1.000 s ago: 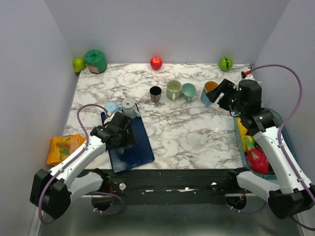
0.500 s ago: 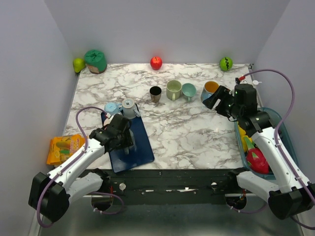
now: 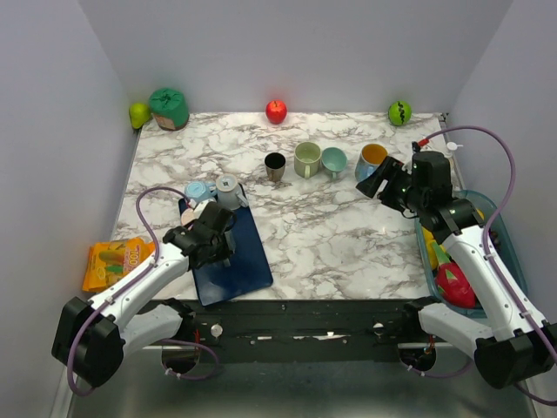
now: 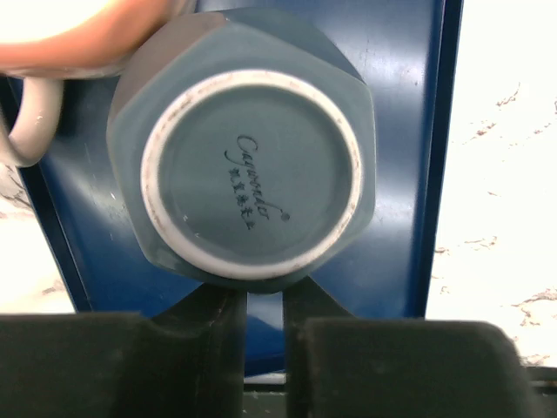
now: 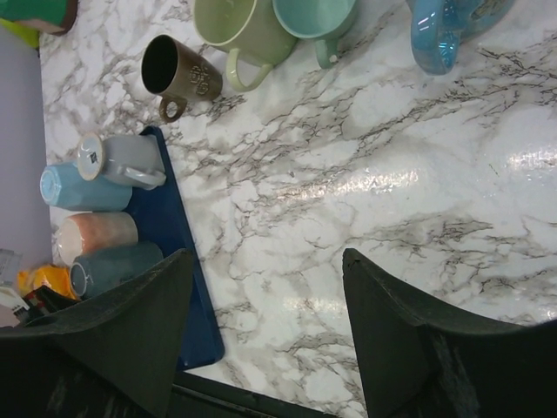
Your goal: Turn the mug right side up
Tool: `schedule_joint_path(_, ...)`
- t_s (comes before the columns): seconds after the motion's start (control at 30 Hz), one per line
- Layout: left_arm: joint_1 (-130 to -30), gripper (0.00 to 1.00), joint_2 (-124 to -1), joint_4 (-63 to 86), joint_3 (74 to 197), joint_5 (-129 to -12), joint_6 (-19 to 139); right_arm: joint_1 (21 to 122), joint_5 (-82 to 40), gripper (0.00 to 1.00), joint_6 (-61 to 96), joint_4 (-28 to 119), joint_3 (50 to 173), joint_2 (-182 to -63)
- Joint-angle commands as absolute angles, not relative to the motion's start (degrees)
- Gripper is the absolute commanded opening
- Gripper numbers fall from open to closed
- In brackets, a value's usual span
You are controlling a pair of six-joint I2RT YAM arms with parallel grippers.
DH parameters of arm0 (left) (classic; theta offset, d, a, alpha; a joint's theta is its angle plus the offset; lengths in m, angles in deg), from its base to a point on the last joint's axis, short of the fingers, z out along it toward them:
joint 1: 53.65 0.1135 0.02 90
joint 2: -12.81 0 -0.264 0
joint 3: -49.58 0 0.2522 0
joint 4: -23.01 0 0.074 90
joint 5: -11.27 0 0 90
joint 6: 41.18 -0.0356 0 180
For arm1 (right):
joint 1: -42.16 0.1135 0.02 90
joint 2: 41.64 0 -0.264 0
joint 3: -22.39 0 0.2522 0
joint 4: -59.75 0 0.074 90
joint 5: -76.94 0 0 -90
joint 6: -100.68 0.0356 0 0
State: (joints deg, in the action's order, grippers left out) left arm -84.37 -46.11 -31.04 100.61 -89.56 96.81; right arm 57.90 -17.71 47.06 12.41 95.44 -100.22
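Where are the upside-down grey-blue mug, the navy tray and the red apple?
grey-blue mug (image 4: pixel 251 174), left wrist view, centre of its upturned base.
navy tray (image 4: pixel 409 131), left wrist view, bare floor right of the mug.
red apple (image 3: pixel 276 111), top external view, middle of the fruit.

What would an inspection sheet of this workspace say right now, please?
Surface: marble table, no spills seen.
Job's things: slate mug upside down on blue tray; three more mugs beside it on the tray.
Clutter: four upright mugs mid-table; fruit along the back; bin of fruit on the right; snack bag on the left.
Grippers: left gripper fingers nearly together at the slate mug's near side, grip unclear; right gripper open, holding nothing.
Cables: purple cables loop over both arms, no snag seen.
Surroundings: plain walls on three sides.
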Motion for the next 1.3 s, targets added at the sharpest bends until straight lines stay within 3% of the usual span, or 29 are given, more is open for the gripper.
schedule_joint_path(0.0,-84.4,0.06,-46.8,-30.2,99.7,-93.3,97.1,58.0,-19.5,0.75,46.0,11.7,95.0,-99.9)
schedule_joint_path(0.03,-84.4,0.0,-46.9,-30.3,100.0,-93.0,96.9,58.0,-20.1,0.75,46.0,11.5,95.0,-99.9)
schedule_joint_path(0.5,-88.1,0.0,-43.6,-38.8,111.4,-89.5,100.6,58.2,-35.3,0.75,45.7,12.9,89.4,-94.6)
schedule_joint_path(0.7,-89.4,0.0,-41.1,-36.9,112.9,-85.1,102.7,63.4,-42.9,0.75,52.4,21.2,81.7,-91.4)
schedule_joint_path(0.97,-89.4,0.0,-43.4,-37.3,113.7,-87.1,95.6,84.3,-30.8,0.75,60.9,26.6,83.6,-98.3)
schedule_joint_path(1.27,-89.3,0.0,-38.6,-38.9,109.1,-89.1,92.1,98.9,-14.0,0.75,62.0,25.6,88.4,-112.1)
